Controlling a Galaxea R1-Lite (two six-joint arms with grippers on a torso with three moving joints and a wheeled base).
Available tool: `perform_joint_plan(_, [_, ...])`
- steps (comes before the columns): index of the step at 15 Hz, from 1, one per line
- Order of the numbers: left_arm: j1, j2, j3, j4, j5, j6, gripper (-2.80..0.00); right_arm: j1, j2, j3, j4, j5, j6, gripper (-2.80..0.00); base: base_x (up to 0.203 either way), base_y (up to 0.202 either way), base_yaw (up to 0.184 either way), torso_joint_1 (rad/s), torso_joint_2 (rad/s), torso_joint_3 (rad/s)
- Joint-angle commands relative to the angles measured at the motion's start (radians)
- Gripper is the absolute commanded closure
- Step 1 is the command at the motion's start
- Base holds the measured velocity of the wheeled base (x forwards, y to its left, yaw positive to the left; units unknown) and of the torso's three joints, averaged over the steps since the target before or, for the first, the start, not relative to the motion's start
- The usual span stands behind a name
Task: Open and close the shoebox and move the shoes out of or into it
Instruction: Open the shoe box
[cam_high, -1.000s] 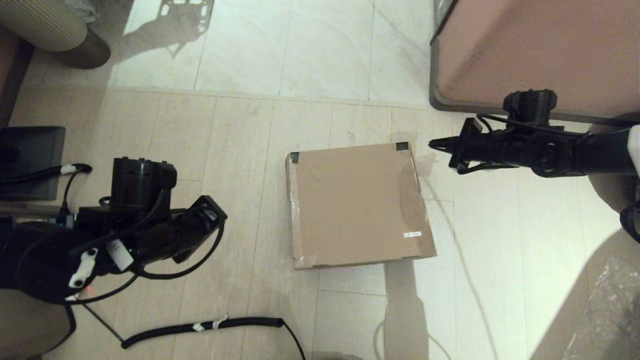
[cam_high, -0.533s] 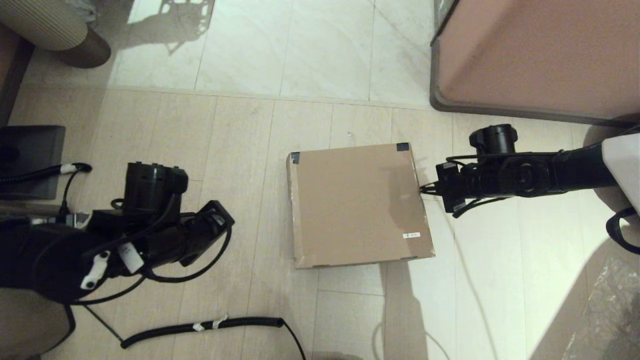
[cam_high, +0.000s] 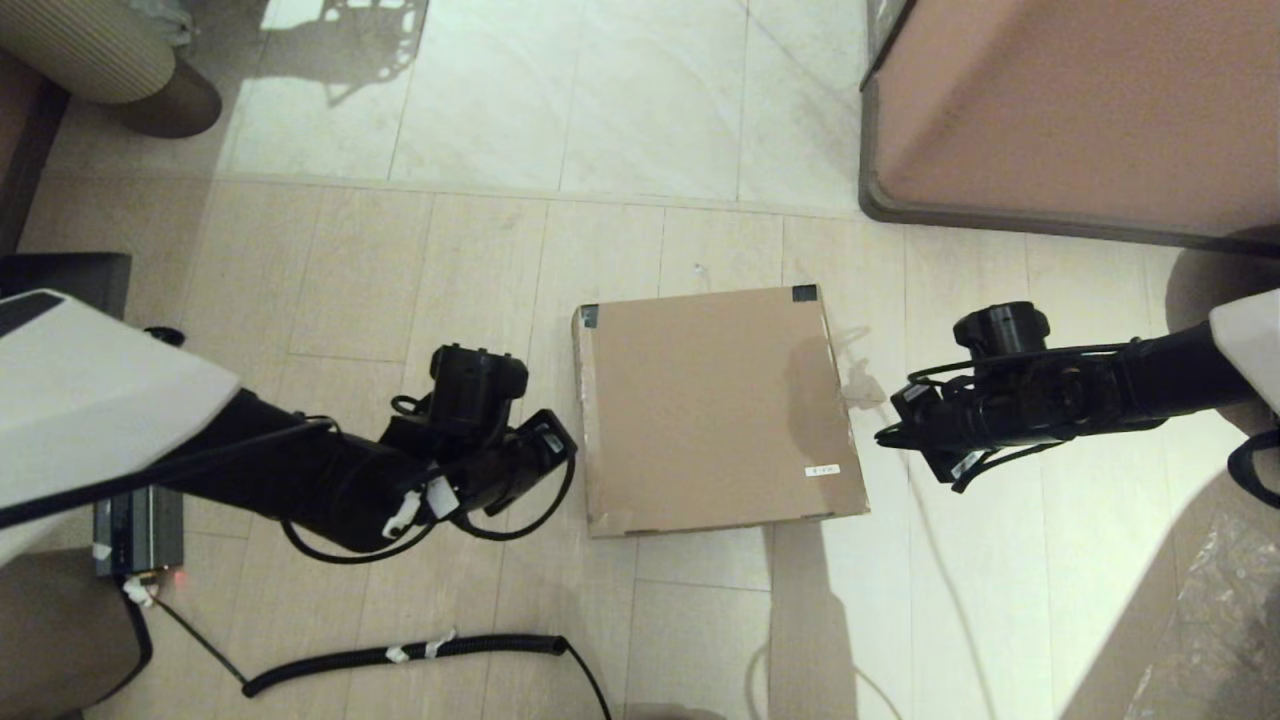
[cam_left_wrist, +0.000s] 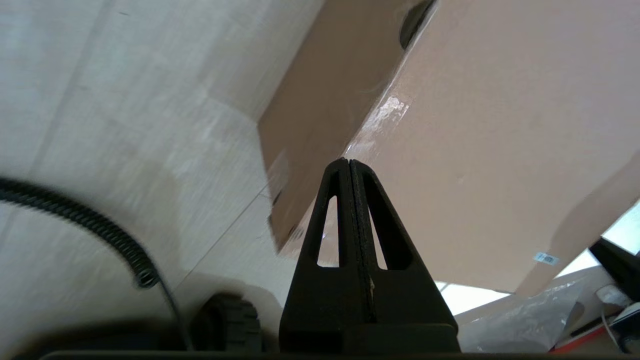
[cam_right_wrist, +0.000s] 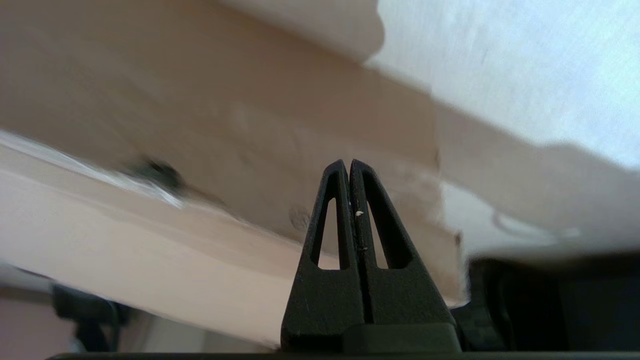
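Flanked by both arms: closed shoebox (cam_high: 715, 410) flat on floor, between clenched left gripper (cam_high: 562, 440) and clenched right gripper (cam_high: 882, 437), each just beside an opposite wall, neither clearly nearer.

pinkish-brown cabinet (cam_high: 1080, 110), coiled black cable (cam_high: 400, 655), crinkled plastic sheet (cam_high: 1215, 630)

arms: black, white upper shells | left pincer (cam_left_wrist: 350, 165): black triangular slotted fingers | right pincer (cam_right_wrist: 348, 165): same | cables: black loops
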Motion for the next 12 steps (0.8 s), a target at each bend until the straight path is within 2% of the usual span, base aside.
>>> perform_joint_plan(1, [-0.013, 0.073, -0.047, -0.003, 0.003, -0.004, 0.0, 0.006, 0.043, 0.001, 0.0, 0.003, 0.006, 0.0, 0.0, 0.0, 0.0, 0.0, 0.0, 0.0])
perform_joint_plan(4, [-0.015, 0.114, -0.087, -0.003, 0.003, -0.004, 0.0, 0.014, 0.088, -0.013, -0.002, 0.002, 0.005, 0.0, 0.0, 0.0, 0.0, 0.0, 0.0, 0.0])
perform_joint_plan(8, [-0.016, 0.128, -0.099, -0.002, 0.003, -0.006, 0.0, 0.03, 0.152, -0.011, -0.125, -0.001, 0.005, 0.0, 0.0, 0.0, 0.0, 0.0, 0.0, 0.0])
perform_joint_plan(12, [-0.022, 0.145, -0.097, 0.001, 0.003, -0.014, 0.0, 0.065, 0.168, -0.019, -0.127, 0.005, 0.017, 0.0, 0.0, 0.0, 0.0, 0.0, 0.0, 0.0])
